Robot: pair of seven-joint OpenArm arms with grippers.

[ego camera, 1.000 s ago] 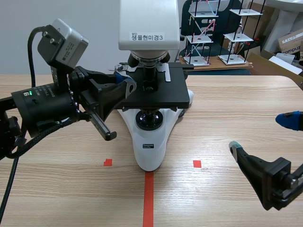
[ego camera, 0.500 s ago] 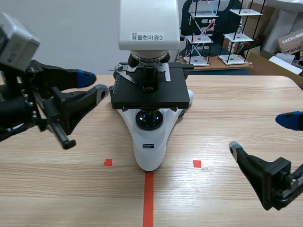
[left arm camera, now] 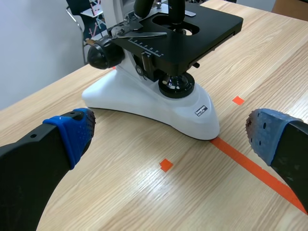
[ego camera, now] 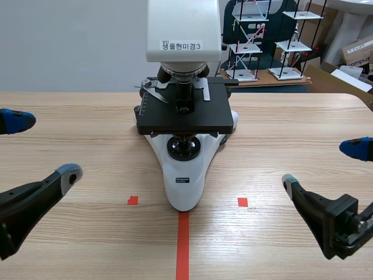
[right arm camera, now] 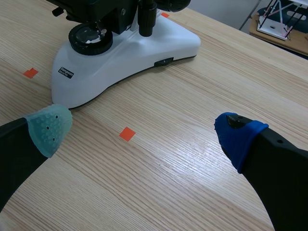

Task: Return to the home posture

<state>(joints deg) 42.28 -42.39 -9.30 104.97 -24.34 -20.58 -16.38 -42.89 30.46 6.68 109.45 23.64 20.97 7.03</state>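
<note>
A white microscope [ego camera: 185, 116] with a black stage stands at the table's middle, also seen ahead of the fingers as microscope [left arm camera: 159, 91] and microscope [right arm camera: 122, 43]. My left gripper [ego camera: 41, 146] hangs low at the table's left, open, with nothing between its fingers; in the left wrist view the left gripper [left arm camera: 168, 139] shows bare wood between its blue pads. At the right edge my right gripper [ego camera: 323, 163] is open too, and empty; the right gripper [right arm camera: 144, 130] frames bare table.
An orange-red tape line [ego camera: 183, 245] runs from the microscope's base toward the front edge, with small tape squares [ego camera: 133, 200] on either side. Wire racks [ego camera: 274, 41] and cardboard boxes [ego camera: 358, 55] stand behind the table at the far right.
The left arm has drawn back from the microscope's stage to the table's left. Its fingers have spread from shut to wide open. The right arm has not moved.
</note>
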